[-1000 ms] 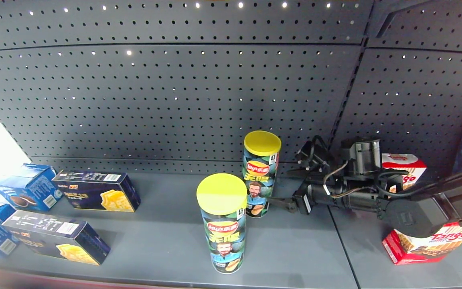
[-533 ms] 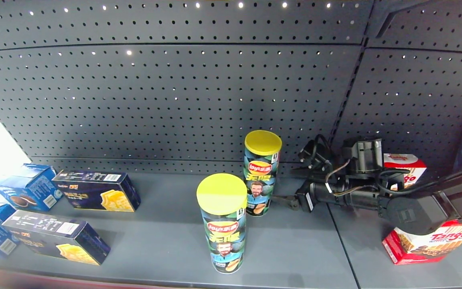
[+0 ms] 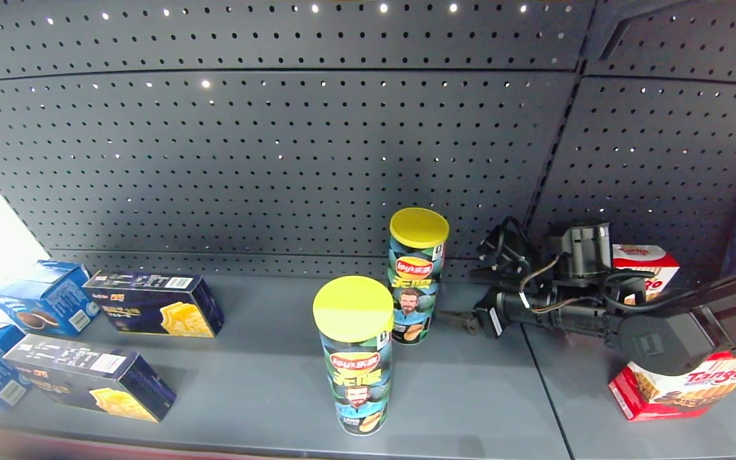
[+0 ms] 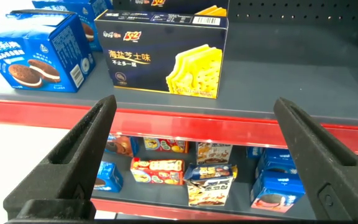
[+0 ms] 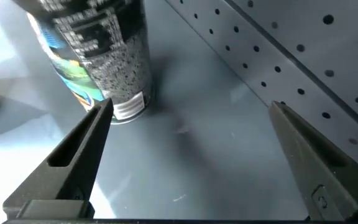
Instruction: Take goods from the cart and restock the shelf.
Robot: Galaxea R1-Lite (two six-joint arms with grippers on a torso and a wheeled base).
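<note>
Head view: the rear can [image 3: 415,281] and the front can [image 3: 355,358], both yellow-lidded, stand upright on the grey shelf [image 3: 266,383], the rear one near the pegboard [image 3: 246,160]. My right gripper [image 3: 454,317], fingers spread and pinching nothing, sits just beside the rear can, apart from it. My left gripper [image 4: 194,102] is spread too, facing the shelf front. I judge this placement done. Next I must back out level, clear of the can, then fetch more stock. Labels show red-and-yellow badges, and I leave the print unread.
</note>
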